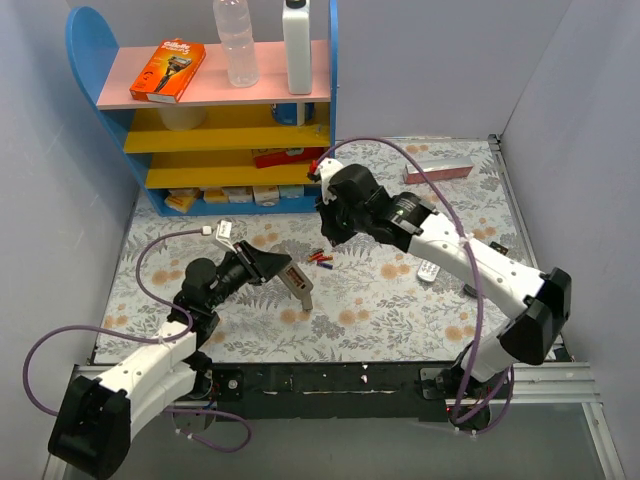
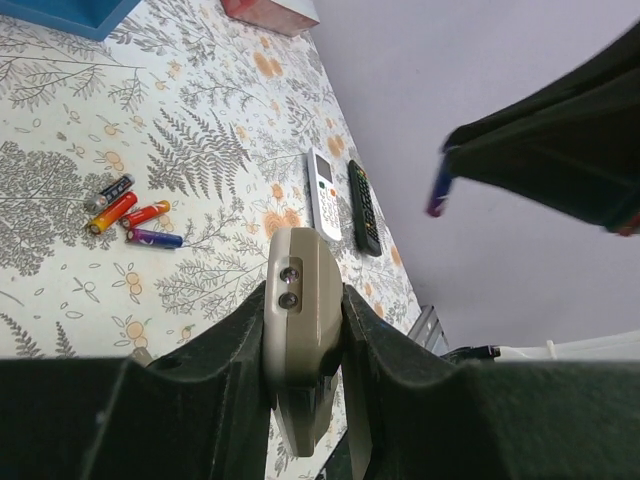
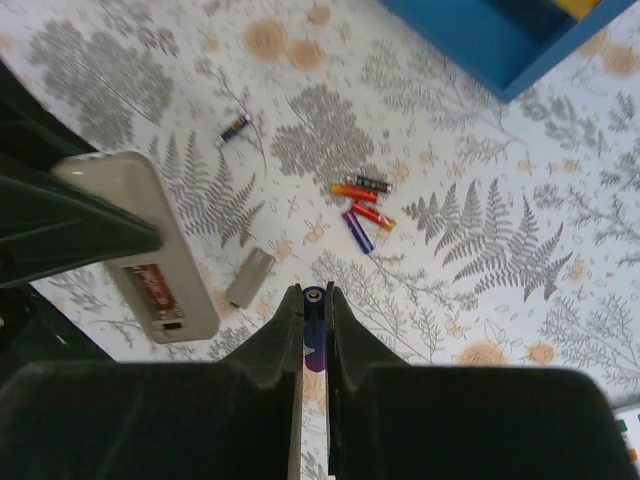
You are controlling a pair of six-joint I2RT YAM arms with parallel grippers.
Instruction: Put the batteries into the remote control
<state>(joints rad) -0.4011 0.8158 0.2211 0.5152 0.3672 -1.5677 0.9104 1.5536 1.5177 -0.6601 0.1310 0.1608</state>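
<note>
My left gripper (image 2: pixel 305 320) is shut on the remote control (image 2: pixel 300 300), a beige-white squared-off body seen from its back. In the right wrist view (image 3: pixel 140 240) its battery compartment is open. In the top view the gripper (image 1: pixel 272 268) holds the remote (image 1: pixel 297 284) well above the table. My right gripper (image 3: pixel 313 290) is shut on a blue-purple battery (image 3: pixel 315 345) and hovers right of the remote, also in the top view (image 1: pixel 328 232). Several red and blue-purple batteries (image 3: pixel 362 210) lie on the table between the arms (image 1: pixel 320 260), and they show in the left wrist view (image 2: pixel 130 212).
A grey battery cover (image 3: pixel 248 278) lies next to the remote. One stray battery (image 3: pixel 234 127) lies apart. A slim white remote (image 2: pixel 322 195) and a black remote (image 2: pixel 363 205) lie to the right. A blue shelf unit (image 1: pixel 215 110) stands at the back, with a pink box (image 1: pixel 438 172) at the back right.
</note>
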